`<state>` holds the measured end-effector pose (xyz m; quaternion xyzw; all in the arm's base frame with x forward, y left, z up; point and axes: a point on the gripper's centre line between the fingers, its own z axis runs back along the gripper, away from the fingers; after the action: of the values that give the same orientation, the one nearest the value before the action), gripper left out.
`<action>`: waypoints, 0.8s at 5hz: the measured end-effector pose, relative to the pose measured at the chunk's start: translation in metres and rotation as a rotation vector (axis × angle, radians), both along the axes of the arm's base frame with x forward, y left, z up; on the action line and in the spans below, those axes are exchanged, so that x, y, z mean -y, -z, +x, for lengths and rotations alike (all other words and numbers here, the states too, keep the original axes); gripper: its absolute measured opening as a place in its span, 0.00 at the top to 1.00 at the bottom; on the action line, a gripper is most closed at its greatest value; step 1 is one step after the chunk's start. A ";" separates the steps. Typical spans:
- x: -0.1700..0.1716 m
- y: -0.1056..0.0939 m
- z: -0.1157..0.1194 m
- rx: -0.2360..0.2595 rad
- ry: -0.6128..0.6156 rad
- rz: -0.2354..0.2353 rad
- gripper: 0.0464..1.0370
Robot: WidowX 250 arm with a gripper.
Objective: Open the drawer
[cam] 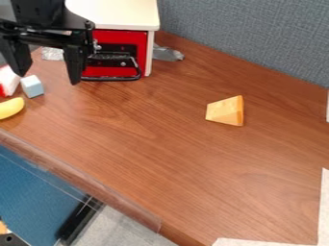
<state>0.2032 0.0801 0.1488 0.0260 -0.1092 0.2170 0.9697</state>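
Far left: yellow banana (11, 107), curved, part of it cut off by the view's edge; white-and-red piece (7, 80) behind it, likewise cut off.
Pale blue block (32, 86): on the tabletop (180, 158), just beside the white-and-red piece, behind the banana.
Gripper (49, 78): upper left, hanging tips down, black; two fingers spread wide, nothing pinched between them. One finger overlaps the left side of the drawer front from where I stand; contact with the handle I can't tell.
Crumpled silvery stuff (53, 54): seen between the fingers, farther back.
Drawer (139, 41): red front, in the small cabinet (112, 12) with the cream top, upper left and just right of the gripper. Looks shut to me.
Handle (137, 72): black loop, standing out low across the drawer front.
Grey object (168, 54): just right of the cabinet, by the foot of the grey partition (257, 38).
Orange-yellow wedge (225, 111): right of centre, alone on the wood, well apart from the drawer.
Lower right corner: white strips (324, 206) along the tabletop's margin.
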 end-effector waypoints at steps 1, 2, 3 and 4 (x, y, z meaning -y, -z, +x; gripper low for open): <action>0.000 0.004 0.000 -0.010 0.000 -0.004 0.04; -0.007 0.018 0.014 0.005 0.030 0.019 0.04; -0.024 0.028 0.029 0.073 0.090 0.037 0.04; -0.035 0.044 0.046 0.117 0.199 0.071 0.04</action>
<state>0.2488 0.1150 0.1047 0.0368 -0.1752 0.1170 0.9769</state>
